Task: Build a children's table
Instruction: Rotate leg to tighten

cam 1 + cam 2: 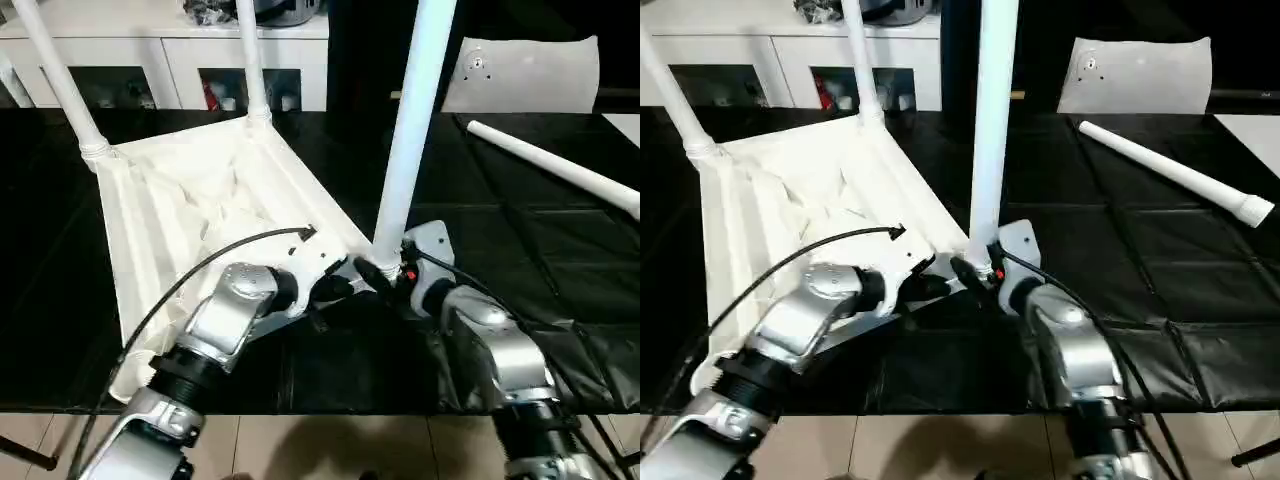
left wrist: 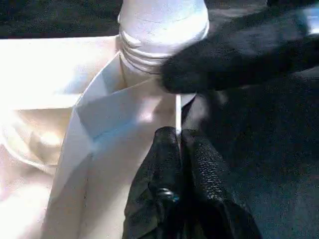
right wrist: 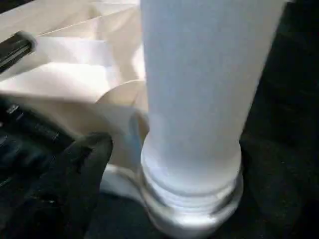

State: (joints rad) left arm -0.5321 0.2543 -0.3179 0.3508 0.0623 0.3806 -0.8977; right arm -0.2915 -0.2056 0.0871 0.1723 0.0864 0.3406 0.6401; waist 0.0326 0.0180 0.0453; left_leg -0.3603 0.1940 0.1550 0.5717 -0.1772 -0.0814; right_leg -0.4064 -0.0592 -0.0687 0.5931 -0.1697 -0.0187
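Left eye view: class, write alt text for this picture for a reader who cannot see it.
An upside-down white tabletop lies on a black table with three white legs standing in its corner sockets. The left gripper is shut on the tabletop's rim beside the nearest leg, with the right gripper at that leg's base. A fourth leg lies loose to the right.

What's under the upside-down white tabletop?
Under the tabletop lies the black table cover, seen all round it. The part right beneath is hidden. The left claw pinches the tabletop's rim.
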